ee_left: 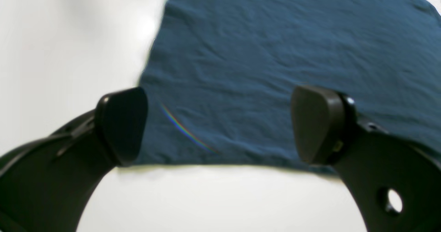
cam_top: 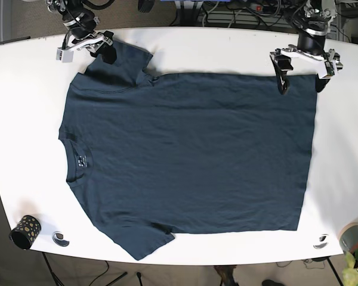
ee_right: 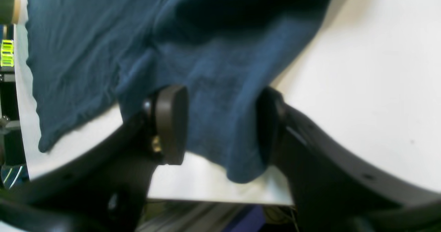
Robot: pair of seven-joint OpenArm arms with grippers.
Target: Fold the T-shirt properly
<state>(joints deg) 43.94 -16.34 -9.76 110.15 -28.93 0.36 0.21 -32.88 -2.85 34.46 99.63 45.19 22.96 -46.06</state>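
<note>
T-shirt point(cam_top: 185, 155) flat on table point(cam_top: 24, 89); left gripper point(ee_left: 220, 125) spread wide over hem corner; right gripper point(ee_right: 220, 125) parted around sleeve point(ee_right: 220, 97).

We're looking at a white table point(cam_top: 24, 89) with rounded corners, and it's carrying a dark blue T-shirt point(cam_top: 191, 155) that's lying spread flat across most of it, collar pointing to the base view's left. Down in the near left corner a small dark cup with gold dots point(cam_top: 25, 231) is sitting, with a little round black-and-white thing point(cam_top: 61, 239) just beside it. Over at the near right corner we're seeing another small round object point(cam_top: 321, 241) and a grey cup-like pot right at the edge.
</note>
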